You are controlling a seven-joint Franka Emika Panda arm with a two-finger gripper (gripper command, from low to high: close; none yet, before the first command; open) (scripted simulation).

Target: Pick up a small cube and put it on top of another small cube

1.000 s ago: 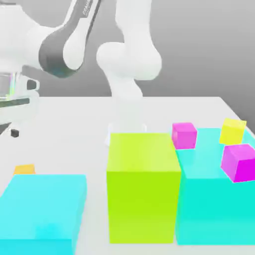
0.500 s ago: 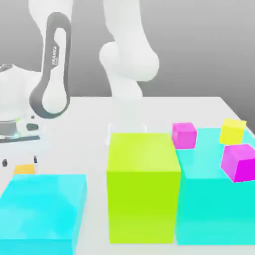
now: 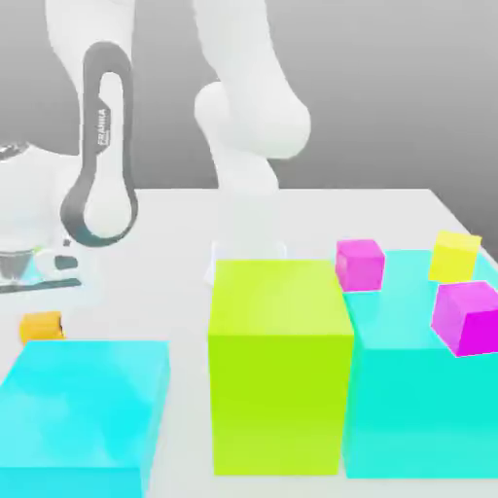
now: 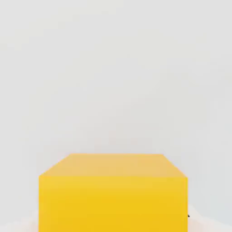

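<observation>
A: As the exterior view stands, where is the small cube (image 3: 42, 326)?

B: At that view's left edge, just behind the left cyan block (image 3: 83, 413), low by the bench (image 3: 175, 243). The hand (image 3: 29, 282) hangs directly above it; I cannot tell whether its fingers are spread or pinching.

A: Other items?

B: Lime block (image 3: 279, 365) centre; right cyan block (image 3: 428, 409) carrying two magenta cubes (image 3: 360, 264) and a lemon-yellow cube (image 3: 454, 255).

A: Hand view?

B: Small cube (image 4: 113, 192) close up against pale bench (image 4: 113, 68).
</observation>
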